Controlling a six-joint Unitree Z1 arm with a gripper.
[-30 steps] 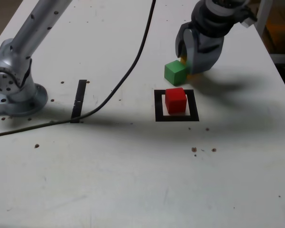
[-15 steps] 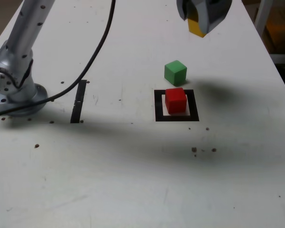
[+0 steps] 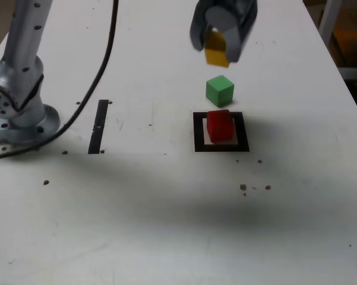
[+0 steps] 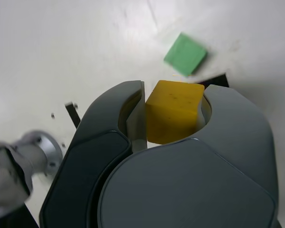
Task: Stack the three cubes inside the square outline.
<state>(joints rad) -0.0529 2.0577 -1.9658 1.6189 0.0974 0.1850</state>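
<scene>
My gripper (image 3: 216,47) hangs in the air, shut on the yellow cube (image 3: 216,55), which fills the gap between the jaws in the wrist view (image 4: 173,111). Below it on the table sits the green cube (image 3: 219,91), also seen in the wrist view (image 4: 185,53). Just in front of the green cube, the red cube (image 3: 220,125) stands inside the square outline (image 3: 199,133) of black tape. In the exterior view the gripper is above and slightly left of the green cube, behind the red one.
The arm's grey base (image 3: 15,113) stands at the exterior view's left, with a black cable (image 3: 101,65) trailing from it. A straight black tape strip (image 3: 98,126) lies between the base and the outline. Small dark specks (image 3: 254,187) dot the white table.
The gripper has risen from the table beside the green cube with the yellow cube in it, then shifted toward the exterior view's left and lower. The green and red cubes stayed put.
</scene>
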